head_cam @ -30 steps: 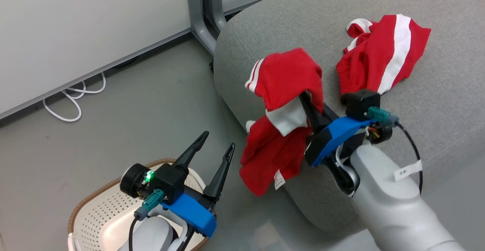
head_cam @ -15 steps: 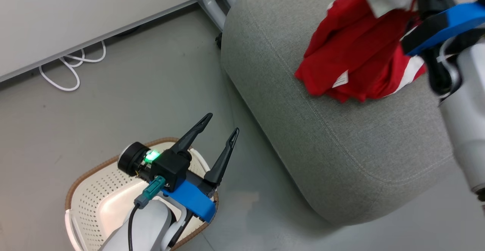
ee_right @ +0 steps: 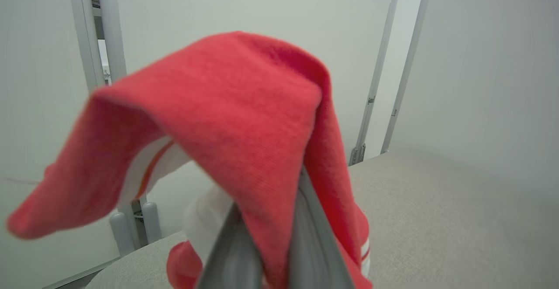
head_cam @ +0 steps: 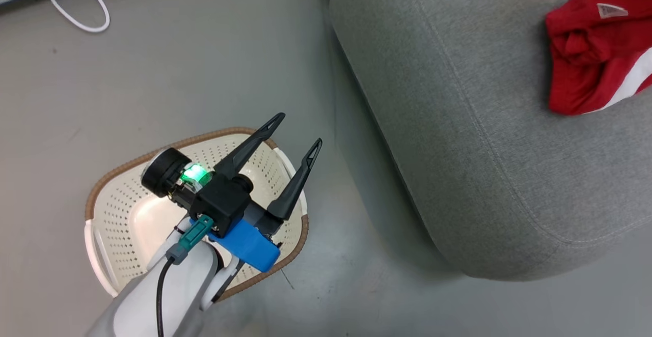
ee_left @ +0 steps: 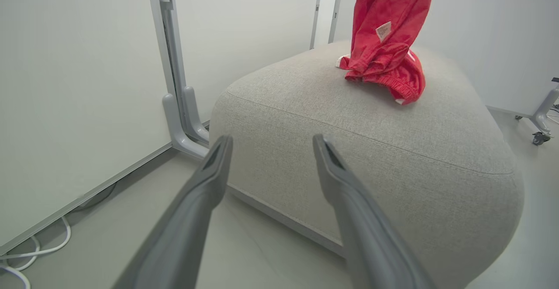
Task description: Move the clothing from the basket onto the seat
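The right gripper [ee_right: 273, 219], jaws pinched on the clothing [ee_left: 384, 40], holds it high so its lower folds pool on the grey seat [head_cam: 484, 148], apparently ready for release, while the left gripper [head_cam: 298, 130] hovers over the basket [head_cam: 117, 209], jaws wide and holding nothing

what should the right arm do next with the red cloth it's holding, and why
Probably open the right pincer and let go: it is shut on the soft red white-striped garment, which hangs straight down with its lower end already bunched on the light grey upholstered couch seat.
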Robot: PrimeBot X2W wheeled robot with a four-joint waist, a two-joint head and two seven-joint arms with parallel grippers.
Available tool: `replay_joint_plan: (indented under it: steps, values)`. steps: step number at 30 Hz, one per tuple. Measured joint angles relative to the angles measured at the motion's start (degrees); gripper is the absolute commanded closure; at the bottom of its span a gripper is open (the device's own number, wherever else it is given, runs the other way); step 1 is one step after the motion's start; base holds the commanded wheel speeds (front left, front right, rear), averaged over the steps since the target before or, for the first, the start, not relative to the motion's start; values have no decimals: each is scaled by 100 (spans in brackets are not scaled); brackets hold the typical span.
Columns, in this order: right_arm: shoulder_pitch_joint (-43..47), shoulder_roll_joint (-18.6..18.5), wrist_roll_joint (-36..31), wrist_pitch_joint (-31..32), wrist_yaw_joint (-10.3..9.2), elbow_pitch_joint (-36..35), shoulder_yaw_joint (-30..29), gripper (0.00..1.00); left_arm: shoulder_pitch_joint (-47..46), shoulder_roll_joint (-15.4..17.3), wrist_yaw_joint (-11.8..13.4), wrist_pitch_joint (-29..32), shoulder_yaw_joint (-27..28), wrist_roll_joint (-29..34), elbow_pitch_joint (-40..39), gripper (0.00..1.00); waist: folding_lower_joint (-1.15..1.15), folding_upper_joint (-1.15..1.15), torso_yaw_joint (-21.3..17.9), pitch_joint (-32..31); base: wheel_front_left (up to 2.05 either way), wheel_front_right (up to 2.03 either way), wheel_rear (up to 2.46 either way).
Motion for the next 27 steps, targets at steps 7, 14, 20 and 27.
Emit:
replay_joint_plan:
  steps: [7, 14, 20, 27]
  values:
    - [388, 202, -146, -134, 0, 445, -768, 100, -119, 225, 36, 97, 1, 108, -372, 0, 1, 0, 136, 585, 0, 0, 0]
    - [715, 439, -419, -218, 0, 957, -1367, 100, -122, 327, 48, 255, -59, 143, -639, 0, 0, 0, 215, 899, 0, 0, 0]
    - [728, 589, -725, -242, 0, 1028, -1640, 100, -125, 412, 82, 337, -63, 141, -754, 0, 0, 0, 222, 988, 0, 0, 0]
    - [721, 703, -1054, -248, 0, 944, -1768, 0, -125, 430, 122, 354, -75, 114, -778, 0, 0, 0, 219, 959, 0, 0, 0]
